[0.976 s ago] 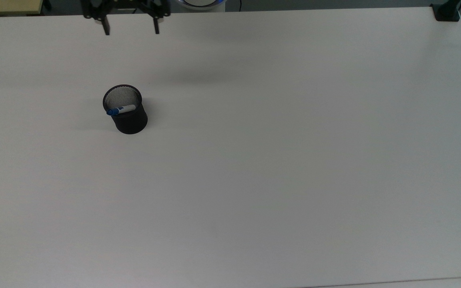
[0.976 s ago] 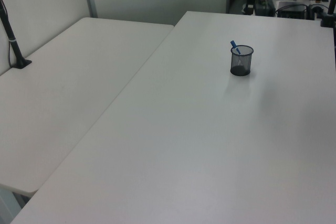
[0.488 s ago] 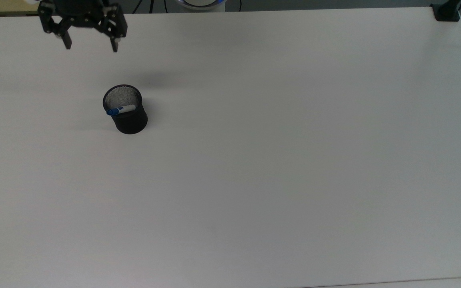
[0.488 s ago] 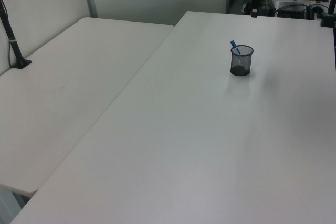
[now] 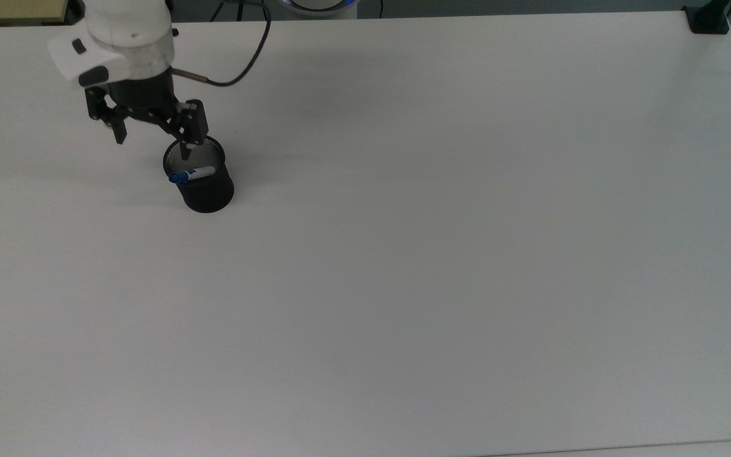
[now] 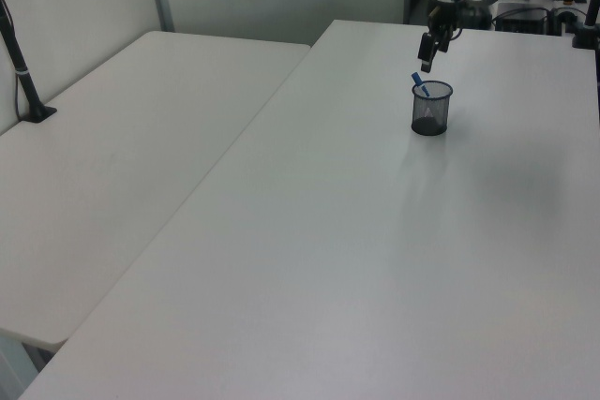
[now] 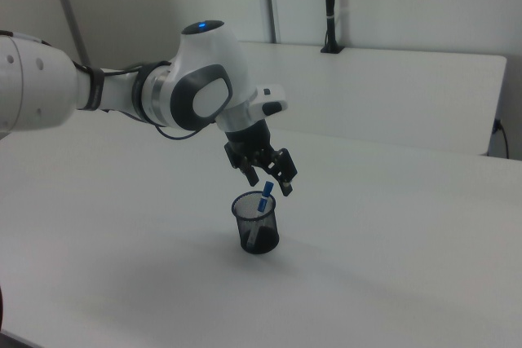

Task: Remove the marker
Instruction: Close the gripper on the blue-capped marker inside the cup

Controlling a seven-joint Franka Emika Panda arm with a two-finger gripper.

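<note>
A black mesh cup [image 5: 205, 189] stands on the white table [image 5: 403, 266], toward the top view's upper left. The marker [image 5: 191, 174] leans inside it, white barrel with its blue cap poking over the rim [image 6: 418, 81] [image 7: 265, 195]. My gripper [image 5: 153, 143] hangs open just above the cup. In the top view one finger [image 5: 186, 146] is over the cup's mouth and the other is off to the left. In the right view the gripper [image 7: 270, 182] has a fingertip on either side of the marker's cap, slightly above it. Nothing is held. The left view shows the gripper [image 6: 427, 53] right above the cup [image 6: 431, 110].
A black clamp [image 5: 708, 19] sits at the table's far corner in the top view's upper right. A second white table [image 6: 112, 156] adjoins in the left view, with a black post [image 6: 23, 72] on it. The arm's cable [image 5: 248, 60] loops behind the gripper.
The gripper has come down from the table's far edge toward the cup and now hangs open over its rim. Cup and marker have not moved.
</note>
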